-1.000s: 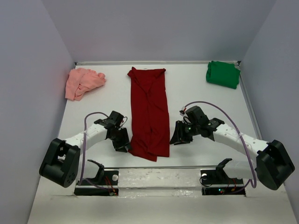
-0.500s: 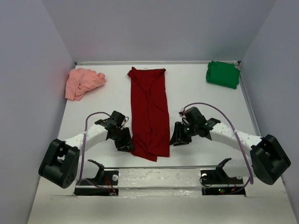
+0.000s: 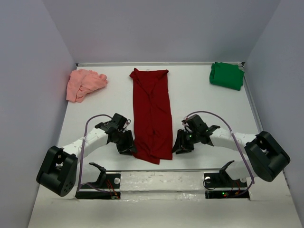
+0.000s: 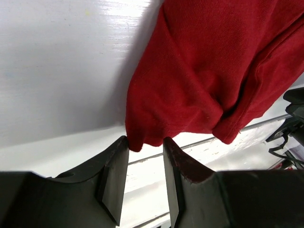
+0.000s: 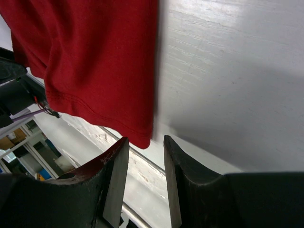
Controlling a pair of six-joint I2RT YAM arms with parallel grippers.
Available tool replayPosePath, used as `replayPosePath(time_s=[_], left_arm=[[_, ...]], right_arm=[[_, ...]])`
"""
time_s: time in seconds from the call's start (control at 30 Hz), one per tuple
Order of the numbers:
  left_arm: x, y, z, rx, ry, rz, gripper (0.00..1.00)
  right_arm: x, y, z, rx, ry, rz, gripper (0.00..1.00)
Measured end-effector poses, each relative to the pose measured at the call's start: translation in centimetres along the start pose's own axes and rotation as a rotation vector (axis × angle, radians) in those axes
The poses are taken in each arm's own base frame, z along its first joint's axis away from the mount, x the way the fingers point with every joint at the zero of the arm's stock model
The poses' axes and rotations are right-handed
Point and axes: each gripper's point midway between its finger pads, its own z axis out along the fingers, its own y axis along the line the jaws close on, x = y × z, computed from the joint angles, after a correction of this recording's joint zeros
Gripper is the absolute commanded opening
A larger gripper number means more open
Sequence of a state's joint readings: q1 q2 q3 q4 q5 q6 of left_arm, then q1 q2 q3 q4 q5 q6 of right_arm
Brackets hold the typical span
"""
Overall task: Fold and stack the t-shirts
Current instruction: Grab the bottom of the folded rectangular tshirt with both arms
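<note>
gap in left gripper (image 3: 129, 149), right gripper (image 3: 177, 148); both nearer dark red t-shirt (image 3: 152, 114) corners

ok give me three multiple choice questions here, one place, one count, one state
1. Where does the green t-shirt lie? A far right corner; B far left corner; C between the arms.
2. How many t-shirts are on the table? A two; B three; C four.
3. The left gripper is: A open; B shut on cloth; C out of view.
Answers: 1 A, it sits by the far right wall. 2 B, green, the dark red t-shirt and the pink t-shirt. 3 A, a gap shows between its fingers.
</note>
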State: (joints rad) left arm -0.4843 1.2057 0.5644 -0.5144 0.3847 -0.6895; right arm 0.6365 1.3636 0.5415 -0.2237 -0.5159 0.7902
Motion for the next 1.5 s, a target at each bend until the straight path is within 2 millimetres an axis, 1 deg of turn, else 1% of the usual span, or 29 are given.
replayPosePath(time_s=[0.37, 0.57, 0.7, 0.8, 0.83, 0.9, 0.93, 0.97, 1.23, 1.33, 1.4, 1.5], left_arm=[[0.3, 0.1, 0.0, -0.011, 0.007, 0.007, 0.46], [0.0, 0.7, 0.3, -0.057, 0.003, -0.011, 0.46], [-0.1, 1.0, 0.5, -0.080, 0.007, -0.025, 0.46], [-0.1, 1.3, 0.7, -0.095, 0.011, -0.033, 0.42], [-0.1, 1.4, 0.8, -0.100, 0.010, -0.035, 0.36], [-0.2, 1.4, 0.8, -0.103, 0.009, -0.037, 0.22], [-0.1, 1.4, 0.8, -0.103, 0.009, -0.038, 0.07], [-0.1, 1.3, 0.8, -0.103, 0.009, -0.032, 0.00], [-0.1, 1.2, 0.9, -0.098, 0.008, -0.032, 0.00], [-0.1, 1.1, 0.8, -0.094, 0.006, -0.027, 0.00], [-0.1, 1.0, 0.7, -0.090, 0.002, -0.023, 0.00], [-0.2, 0.9, 0.7, -0.088, 0.000, -0.022, 0.00]], right_arm=[[-0.2, 0.1, 0.1, -0.006, -0.006, -0.004, 0.41], [-0.4, 1.2, -1.0, -0.037, -0.040, -0.030, 0.41], [-0.3, 1.5, -1.7, -0.044, -0.055, -0.038, 0.41], [-0.3, 1.8, -2.1, -0.050, -0.062, -0.043, 0.41], [-0.3, 1.8, -2.1, -0.050, -0.062, -0.044, 0.41], [-0.2, 1.8, -2.3, -0.049, -0.062, -0.043, 0.41], [-0.2, 1.8, -2.3, -0.049, -0.062, -0.043, 0.41], [-0.2, 1.8, -2.3, -0.047, -0.060, -0.042, 0.41], [-0.2, 1.7, -2.2, -0.042, -0.060, -0.039, 0.41], [-0.1, 1.6, -2.2, -0.042, -0.059, -0.039, 0.43], [0.1, 1.5, -2.1, -0.041, -0.053, -0.036, 0.46], [0.5, 0.7, -1.7, -0.030, -0.036, -0.024, 0.46]])
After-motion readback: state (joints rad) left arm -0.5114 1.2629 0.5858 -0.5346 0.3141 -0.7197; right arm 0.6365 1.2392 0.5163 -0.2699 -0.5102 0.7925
